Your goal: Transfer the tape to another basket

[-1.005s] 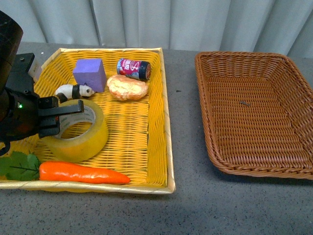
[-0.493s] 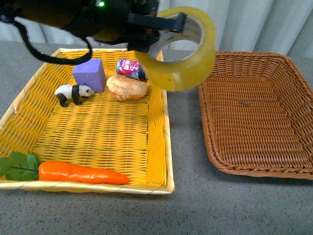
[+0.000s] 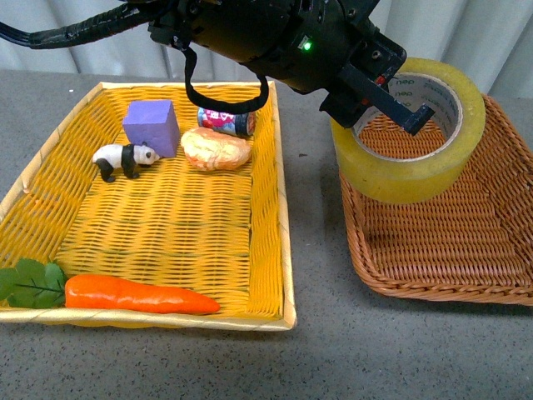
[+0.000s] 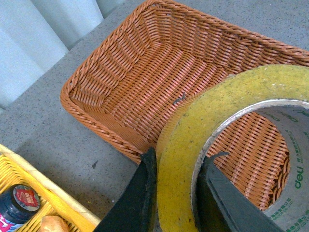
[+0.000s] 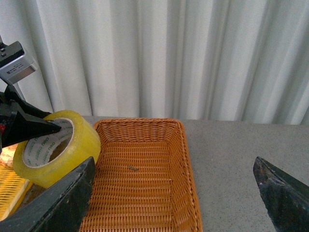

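Left claw (image 4: 177,157) is clenched on the tape (image 3: 408,158), one finger inside the core and one outside, pinching the wall. Makes sense, since the roll looks too wide to grab across. The tape hangs tilted in the upper right of the front view, over the left rim of the brown basket (image 3: 441,287), not set down yet. I'd guess it needs to come further in and lower before letting go. Right claw (image 5: 171,193) is spread wide and empty, hanging back from the basket.

Glossy plastic tape (image 3: 401,177), rough woven wicker basket (image 3: 454,237).
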You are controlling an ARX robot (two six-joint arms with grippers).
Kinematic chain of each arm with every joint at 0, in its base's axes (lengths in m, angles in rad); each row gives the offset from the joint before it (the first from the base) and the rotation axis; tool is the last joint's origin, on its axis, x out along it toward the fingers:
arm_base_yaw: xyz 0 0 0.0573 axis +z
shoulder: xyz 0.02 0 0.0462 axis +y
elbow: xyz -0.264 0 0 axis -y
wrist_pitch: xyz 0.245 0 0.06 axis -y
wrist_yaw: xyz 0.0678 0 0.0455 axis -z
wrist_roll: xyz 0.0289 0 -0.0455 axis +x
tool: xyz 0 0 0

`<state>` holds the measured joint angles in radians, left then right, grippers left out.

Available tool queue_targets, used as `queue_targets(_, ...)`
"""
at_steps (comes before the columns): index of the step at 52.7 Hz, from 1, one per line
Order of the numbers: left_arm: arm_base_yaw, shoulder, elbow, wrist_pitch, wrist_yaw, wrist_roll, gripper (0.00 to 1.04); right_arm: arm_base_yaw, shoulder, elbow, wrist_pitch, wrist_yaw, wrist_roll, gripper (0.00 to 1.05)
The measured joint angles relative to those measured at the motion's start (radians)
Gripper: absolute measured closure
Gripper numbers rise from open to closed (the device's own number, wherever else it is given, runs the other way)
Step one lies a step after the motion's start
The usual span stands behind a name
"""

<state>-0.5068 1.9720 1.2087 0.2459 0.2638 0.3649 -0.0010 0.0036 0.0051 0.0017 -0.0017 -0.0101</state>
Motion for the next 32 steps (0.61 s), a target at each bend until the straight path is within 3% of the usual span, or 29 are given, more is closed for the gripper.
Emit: queue_targets(32,0.0,0.0,0.0,0.015,-0.01,0.0,0.88,0.0,0.0,0.0,0.0,0.0,0.0,0.09)
